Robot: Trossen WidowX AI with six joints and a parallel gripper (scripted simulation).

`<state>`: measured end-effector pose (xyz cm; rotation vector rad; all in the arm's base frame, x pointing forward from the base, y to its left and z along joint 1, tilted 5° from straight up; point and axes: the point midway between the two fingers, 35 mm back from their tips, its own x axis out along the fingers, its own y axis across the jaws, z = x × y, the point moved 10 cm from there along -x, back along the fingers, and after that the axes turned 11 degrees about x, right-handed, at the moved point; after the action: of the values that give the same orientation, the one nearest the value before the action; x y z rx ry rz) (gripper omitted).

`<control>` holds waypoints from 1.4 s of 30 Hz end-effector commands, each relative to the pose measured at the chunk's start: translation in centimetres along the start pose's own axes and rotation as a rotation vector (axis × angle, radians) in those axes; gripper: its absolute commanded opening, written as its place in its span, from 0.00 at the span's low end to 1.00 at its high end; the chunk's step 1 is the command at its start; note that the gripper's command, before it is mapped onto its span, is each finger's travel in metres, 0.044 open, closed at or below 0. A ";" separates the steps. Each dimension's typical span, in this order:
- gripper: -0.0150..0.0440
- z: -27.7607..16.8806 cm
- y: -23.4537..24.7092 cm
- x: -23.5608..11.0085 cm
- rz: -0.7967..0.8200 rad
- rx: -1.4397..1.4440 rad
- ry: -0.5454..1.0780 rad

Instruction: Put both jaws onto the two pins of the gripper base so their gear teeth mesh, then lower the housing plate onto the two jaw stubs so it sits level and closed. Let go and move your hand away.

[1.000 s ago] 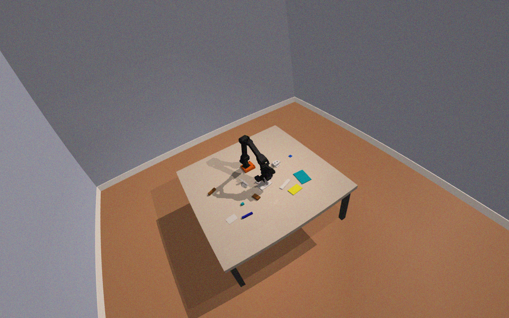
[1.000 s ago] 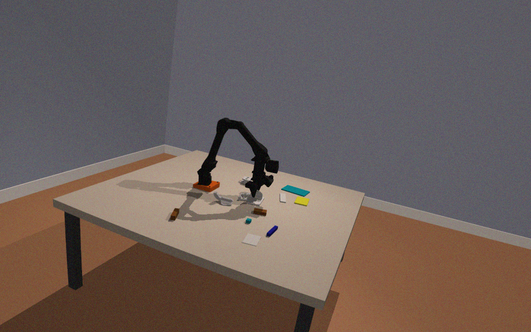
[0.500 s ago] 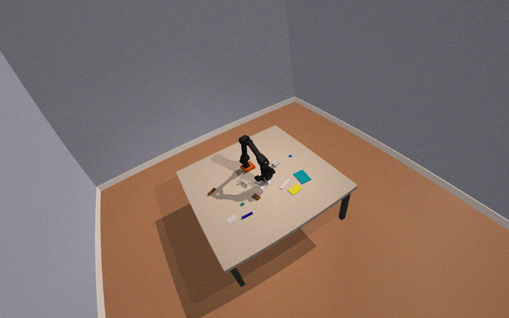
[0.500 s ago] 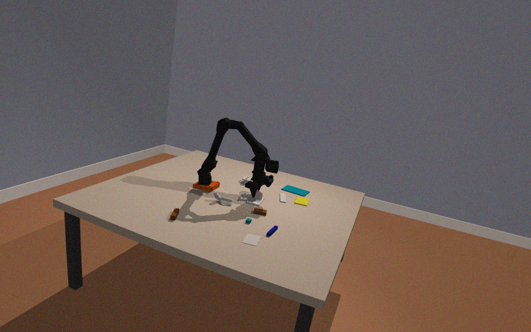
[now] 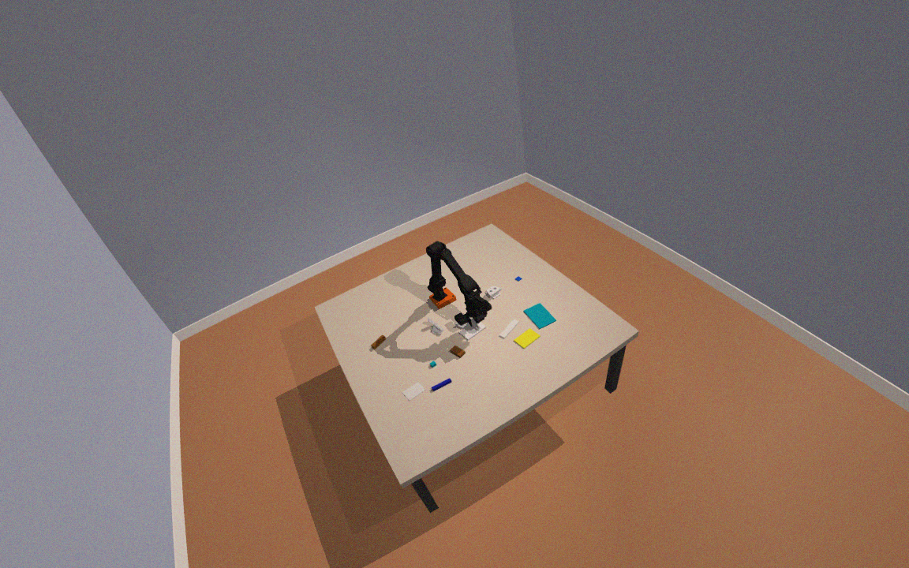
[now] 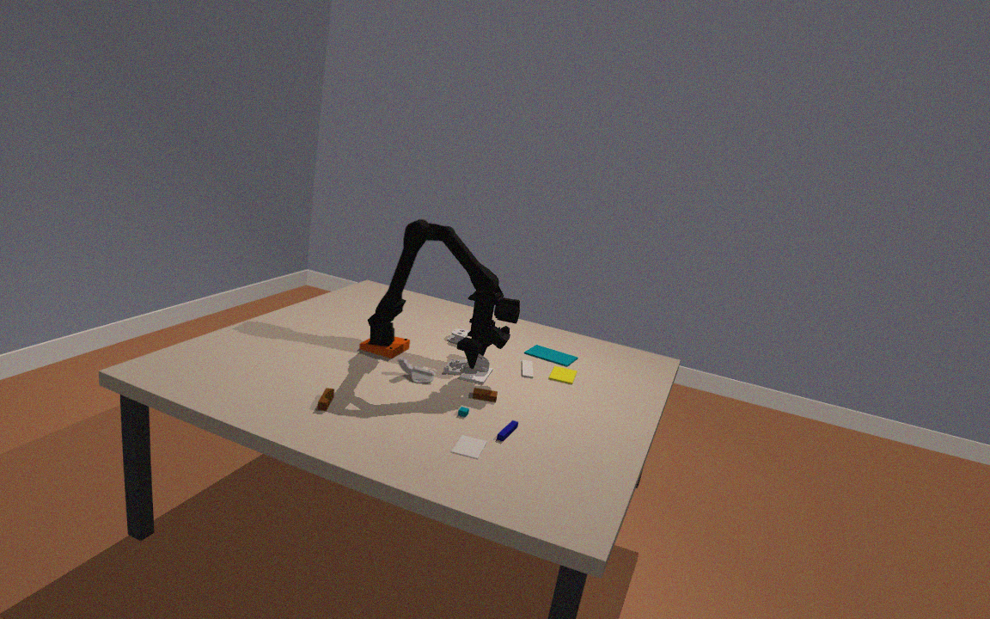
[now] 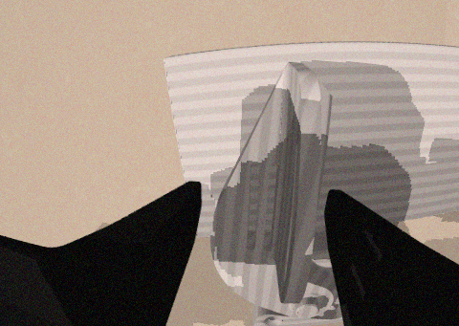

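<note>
My gripper (image 5: 472, 324) (image 6: 473, 364) (image 7: 264, 198) is open and low over the white gripper base (image 5: 473, 334) (image 6: 479, 377) (image 7: 196, 82). One grey-white jaw (image 7: 258, 211) stands over the base between my fingertips, with a visible gap to the left finger. Its seat on the pin is hidden, and I cannot tell whether teeth mesh. The other jaw (image 5: 435, 326) (image 6: 420, 376) lies loose on the table, on the robot-base side of the gripper base. The white housing plate (image 5: 493, 290) (image 6: 455, 335) lies apart, behind the arm in the exterior view.
A brown block (image 5: 457, 351) (image 6: 485, 395) lies near the gripper base, another (image 5: 378, 342) (image 6: 326, 398) farther left. A white strip (image 5: 509, 328), yellow card (image 5: 527, 338) and teal plate (image 5: 540, 315) lie right. A teal cube (image 6: 463, 412), blue bar (image 6: 507, 430) and pale card (image 6: 469, 446) lie in front.
</note>
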<state>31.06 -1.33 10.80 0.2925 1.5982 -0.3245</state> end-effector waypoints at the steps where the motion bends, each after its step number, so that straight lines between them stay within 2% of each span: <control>1: 0.63 0.0 0.0 0.0 0.000 0.000 0.000; 7: 0.63 0.1 0.0 -0.6 0.000 0.000 0.000; 14: 0.63 0.0 0.0 -6.8 0.001 0.004 -0.002; 18: 0.63 0.0 0.0 -7.0 0.001 0.004 -0.002; 19: 0.63 0.1 0.0 -6.1 0.004 -0.001 -0.010; 28: 0.25 0.1 0.0 -6.6 0.004 -0.001 -0.014; 42: 0.25 0.1 0.0 -6.5 0.004 -0.001 -0.013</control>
<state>31.49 -1.29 17.34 0.2937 1.5835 -0.3220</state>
